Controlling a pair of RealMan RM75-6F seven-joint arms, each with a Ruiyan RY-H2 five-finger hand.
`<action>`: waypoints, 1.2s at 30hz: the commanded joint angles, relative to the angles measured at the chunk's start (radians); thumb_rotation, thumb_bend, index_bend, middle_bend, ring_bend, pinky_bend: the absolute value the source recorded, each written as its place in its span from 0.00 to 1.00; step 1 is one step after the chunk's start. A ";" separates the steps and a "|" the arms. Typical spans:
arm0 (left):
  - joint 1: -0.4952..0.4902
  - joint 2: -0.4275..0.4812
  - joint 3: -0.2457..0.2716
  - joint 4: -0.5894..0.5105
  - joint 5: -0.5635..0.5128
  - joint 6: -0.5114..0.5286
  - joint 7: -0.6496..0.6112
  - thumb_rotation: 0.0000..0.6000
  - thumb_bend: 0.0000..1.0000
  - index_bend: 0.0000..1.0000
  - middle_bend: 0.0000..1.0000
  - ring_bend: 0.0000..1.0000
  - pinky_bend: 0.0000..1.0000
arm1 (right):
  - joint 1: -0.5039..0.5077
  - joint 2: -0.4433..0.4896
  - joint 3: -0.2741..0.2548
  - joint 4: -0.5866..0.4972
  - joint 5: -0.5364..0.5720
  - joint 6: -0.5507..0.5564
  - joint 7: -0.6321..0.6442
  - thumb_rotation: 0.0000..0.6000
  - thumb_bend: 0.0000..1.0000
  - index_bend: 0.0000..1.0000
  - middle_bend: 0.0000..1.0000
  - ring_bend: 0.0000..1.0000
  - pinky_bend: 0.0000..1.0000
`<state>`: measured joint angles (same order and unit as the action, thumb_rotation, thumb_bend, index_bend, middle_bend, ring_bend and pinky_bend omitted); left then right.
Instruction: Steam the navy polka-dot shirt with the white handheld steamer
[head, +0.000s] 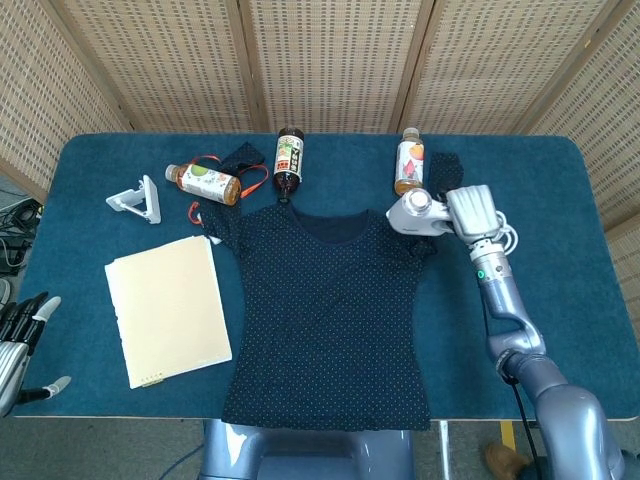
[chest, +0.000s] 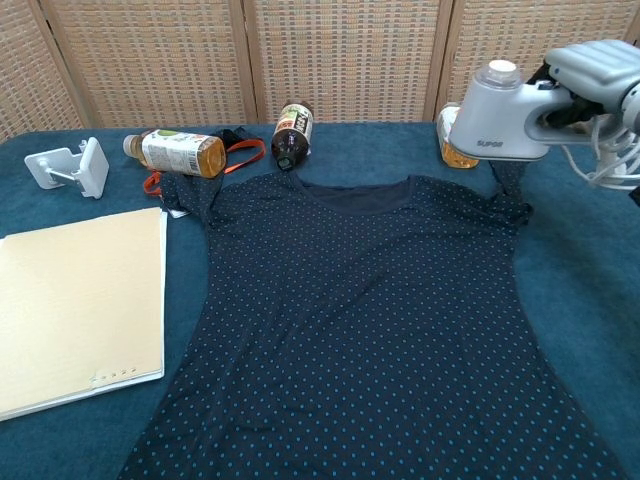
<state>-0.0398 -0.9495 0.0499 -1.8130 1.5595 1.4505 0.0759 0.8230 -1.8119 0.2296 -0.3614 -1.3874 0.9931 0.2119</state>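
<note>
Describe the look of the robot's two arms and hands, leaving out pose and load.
The right hand has a ridged pale grey back and black fingers, on a metallic blue-grey arm bearing a small green light at the wrist. The left hand shows black fingers with pale grey tips.
</note>
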 joint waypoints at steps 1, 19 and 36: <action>0.000 0.000 0.001 -0.002 0.003 0.001 0.002 1.00 0.00 0.00 0.00 0.00 0.00 | -0.020 0.010 -0.002 0.031 0.010 -0.026 -0.002 1.00 1.00 0.76 0.66 0.78 1.00; 0.000 -0.007 0.006 -0.006 0.009 -0.002 0.015 1.00 0.00 0.00 0.00 0.00 0.00 | -0.076 -0.042 -0.025 0.147 0.043 -0.206 -0.051 1.00 0.40 0.34 0.42 0.55 0.65; 0.003 0.007 0.012 -0.006 0.034 0.011 -0.007 1.00 0.00 0.00 0.00 0.00 0.00 | -0.106 0.043 0.014 -0.084 0.091 -0.174 -0.155 1.00 0.00 0.00 0.00 0.00 0.01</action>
<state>-0.0368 -0.9432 0.0614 -1.8179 1.5917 1.4601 0.0706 0.7369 -1.8084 0.2364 -0.3694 -1.3039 0.7843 0.0780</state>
